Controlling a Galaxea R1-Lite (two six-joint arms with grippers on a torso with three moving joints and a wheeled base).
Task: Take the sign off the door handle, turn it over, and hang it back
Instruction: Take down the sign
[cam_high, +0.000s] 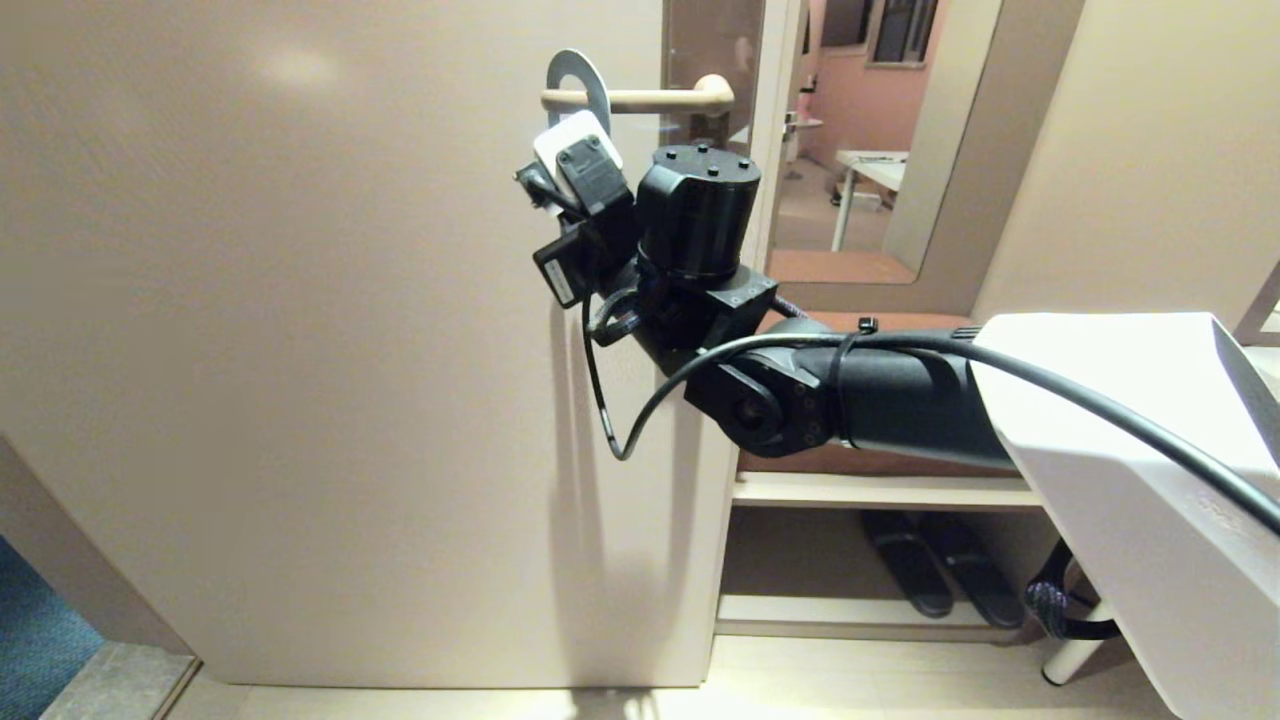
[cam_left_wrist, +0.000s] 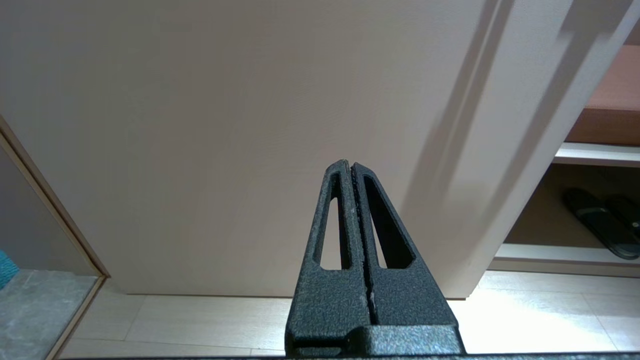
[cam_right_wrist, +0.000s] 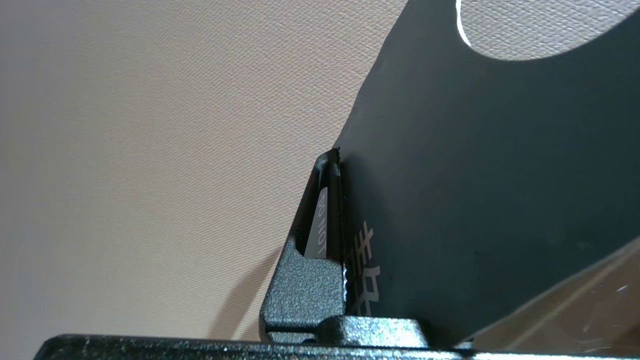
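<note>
The right gripper (cam_right_wrist: 342, 210) is raised to the door (cam_high: 300, 350), just below the door handle (cam_high: 650, 99), and its jaws are pinched on the sign (cam_right_wrist: 475, 165). In the right wrist view one dark finger (cam_right_wrist: 305, 280) lies flat against the near face of the blue-grey sign, white lettering showing through the finger's slot and a Chinese character just beside it; the other finger is hidden behind the card. The sign's large hole shows pale door surface through it.

From the head view, the sign (cam_high: 578, 85) has its rounded top end looped over the cream lever, the ring standing upright near the lever's left, free tip. The lever passes through the hole, so the sign is on the handle, though whether it hangs by its own weight or is carried by the grip is hard to judge, since the wrist and its camera block the lower part of the card. The right arm (cam_high: 880, 400) reaches in from the right, its cable looping below the wrist.

The left gripper (cam_left_wrist: 352, 165) is low and idle, fingers pressed together with nothing between them, pointing at the lower part of the door above the pale floor (cam_left_wrist: 525, 320). To the right of the door, dark slippers (cam_high: 940, 575) lie on a low shelf (cam_high: 860, 490).
</note>
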